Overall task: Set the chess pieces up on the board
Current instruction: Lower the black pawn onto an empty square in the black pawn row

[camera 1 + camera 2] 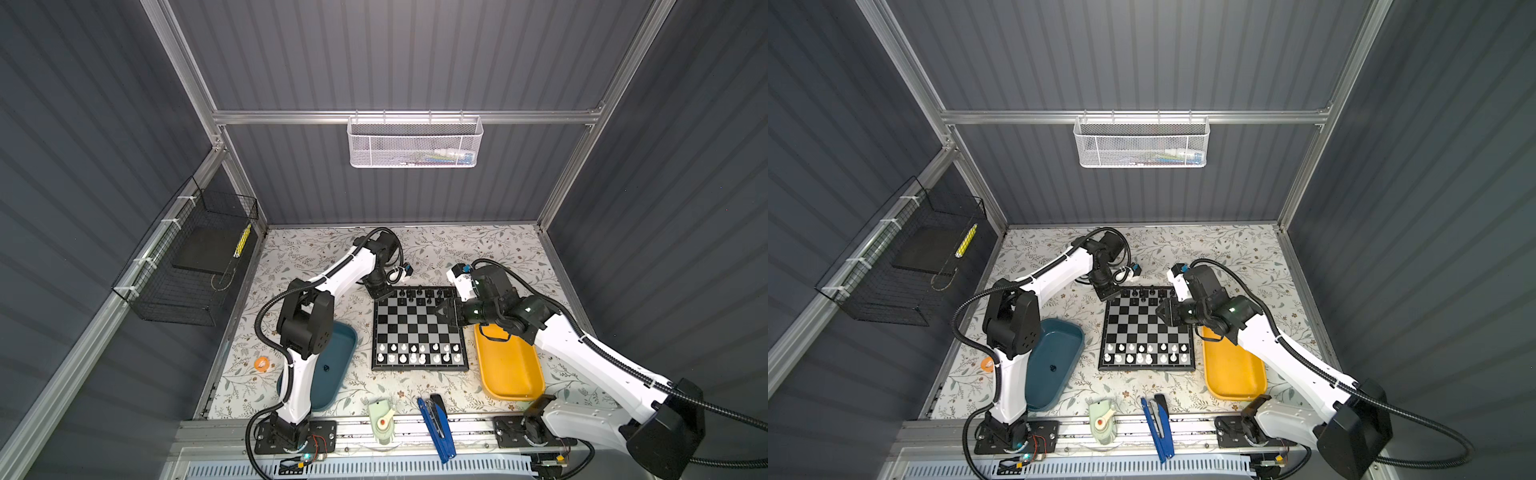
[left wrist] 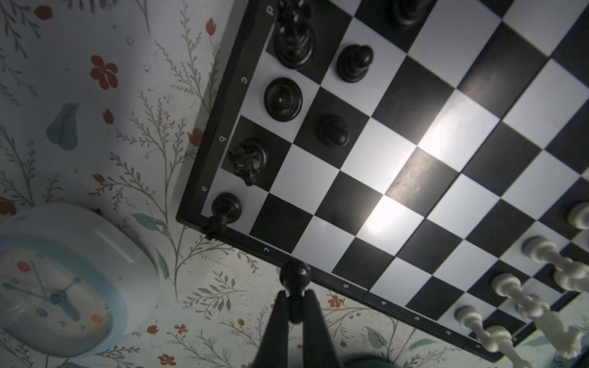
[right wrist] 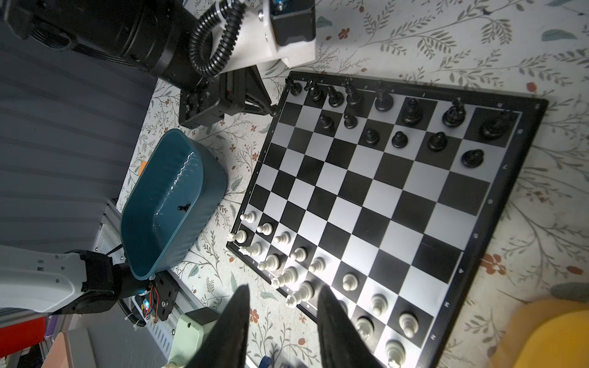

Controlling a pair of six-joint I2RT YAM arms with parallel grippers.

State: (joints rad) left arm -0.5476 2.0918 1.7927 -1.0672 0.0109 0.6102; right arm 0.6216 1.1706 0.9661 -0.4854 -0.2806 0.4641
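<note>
Teal tray [image 1: 345,332] on the left holds one last black piece [image 1: 326,368]. Beyond it the left gripper [image 2: 294,302] is clenched on a black pawn [image 2: 294,275], round head poking past the tips, at the board's [image 1: 419,368] left rim near the far corner (probably bound for the two bare pawn squares there). Further right, the right gripper [image 3: 283,288] hovers released and empty over the board's far right part, likely idle since the yellow tray [image 1: 511,365] beside it holds nothing.
</note>
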